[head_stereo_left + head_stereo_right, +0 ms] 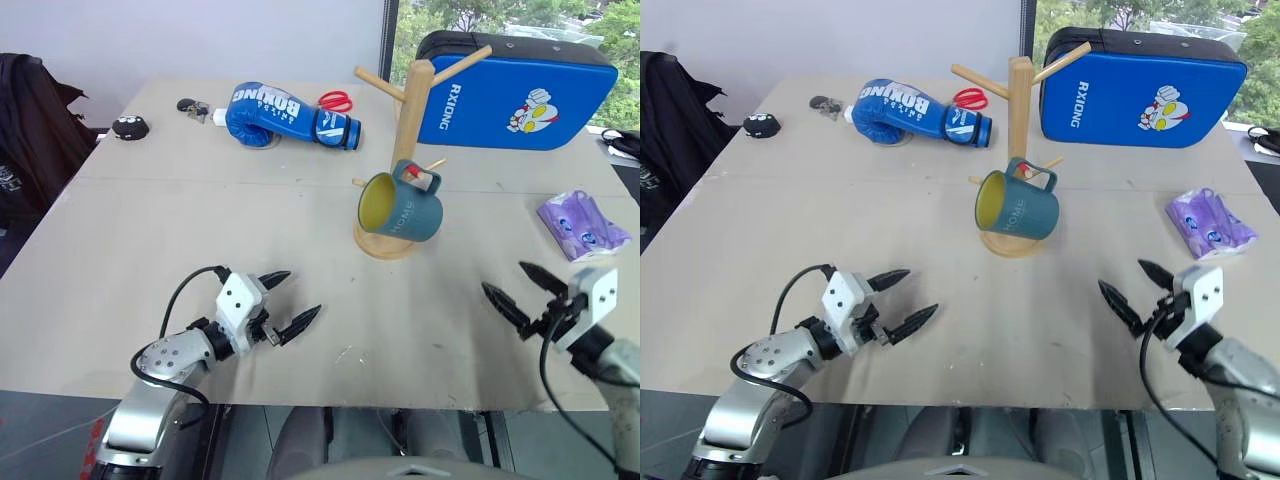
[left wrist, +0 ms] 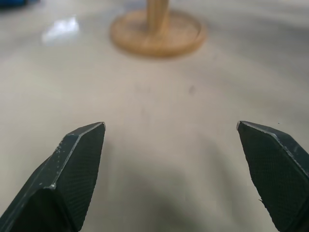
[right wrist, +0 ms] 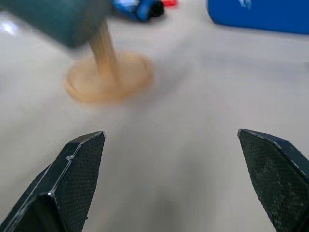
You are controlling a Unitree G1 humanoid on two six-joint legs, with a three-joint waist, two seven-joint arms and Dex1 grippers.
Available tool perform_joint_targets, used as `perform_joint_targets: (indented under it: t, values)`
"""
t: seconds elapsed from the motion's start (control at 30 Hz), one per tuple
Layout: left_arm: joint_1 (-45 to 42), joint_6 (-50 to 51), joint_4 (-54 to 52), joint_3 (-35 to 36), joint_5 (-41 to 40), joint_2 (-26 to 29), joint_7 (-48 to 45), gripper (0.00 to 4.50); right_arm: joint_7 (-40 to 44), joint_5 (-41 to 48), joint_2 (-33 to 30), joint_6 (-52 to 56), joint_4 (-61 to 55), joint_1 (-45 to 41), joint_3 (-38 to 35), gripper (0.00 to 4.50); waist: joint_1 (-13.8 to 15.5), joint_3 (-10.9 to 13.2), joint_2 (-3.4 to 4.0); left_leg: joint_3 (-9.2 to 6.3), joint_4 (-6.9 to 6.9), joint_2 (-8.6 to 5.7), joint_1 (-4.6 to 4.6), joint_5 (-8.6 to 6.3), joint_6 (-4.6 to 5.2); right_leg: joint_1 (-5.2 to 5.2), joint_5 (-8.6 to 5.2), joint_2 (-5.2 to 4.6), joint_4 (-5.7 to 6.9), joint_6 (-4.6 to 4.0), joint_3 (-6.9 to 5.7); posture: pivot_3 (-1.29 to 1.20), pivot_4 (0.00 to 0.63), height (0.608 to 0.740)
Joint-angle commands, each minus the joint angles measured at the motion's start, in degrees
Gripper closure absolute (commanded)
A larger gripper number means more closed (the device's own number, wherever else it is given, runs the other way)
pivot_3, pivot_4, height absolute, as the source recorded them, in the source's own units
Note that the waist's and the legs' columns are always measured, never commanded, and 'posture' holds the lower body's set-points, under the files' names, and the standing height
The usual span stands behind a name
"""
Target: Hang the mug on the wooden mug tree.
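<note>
Task progress: the mug [image 1: 400,203] is hanging by its loop handle on a low, red-tipped peg of the wooden mug tree [image 1: 412,110]; judging from this, the hanging looks done and nothing appears to be left but clearing away.
Mug position: mid-bench, tilting mouth-left, its body sitting over the disc base.
Left claw [image 1: 283,300]: released, holding nothing, hovering over the near left of the bench [image 1: 150,230], well apart from the mug.
Right claw [image 1: 520,289]: released, holding nothing, at near right.
Materials: mug is showing glazed teal outside, yellow inside, pale lettering; tree is pale turned wood, round post, angled pegs; bench top is matte beige.
Claw fingers [image 2: 79,159]: black, pointed, fine-textured pads.
</note>
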Motion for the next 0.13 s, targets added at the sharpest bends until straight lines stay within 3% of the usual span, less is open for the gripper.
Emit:
perform_joint_targets:
  t: [0.03,0.13]
  values:
    - [-0.7,-3.9,0.9,-0.5,1.5,-0.5,-0.8,0.0,1.9,1.0,-0.4,-8.8,2.6,-0.6,-0.2,0.04,-0.1,0.0,0.02,-0.02,-0.01,0.0,0.04,0.0,0.0,0.0,0.0,0.0,0.0,0.0,0.05,0.0,0.15,0.737]
    - [-1.5,-4.4,2.1,-0.5,2.2,-1.1,-0.5,0.0,2.1,2.5,-0.7,-9.9,4.0,-0.8,0.3,0.04,0.0,0.0,0.03,-0.04,-0.03,0.02,0.14,0.0,0.0,0.05,0.0,0.01,0.05,-0.01,0.04,0.0,0.15,0.737]
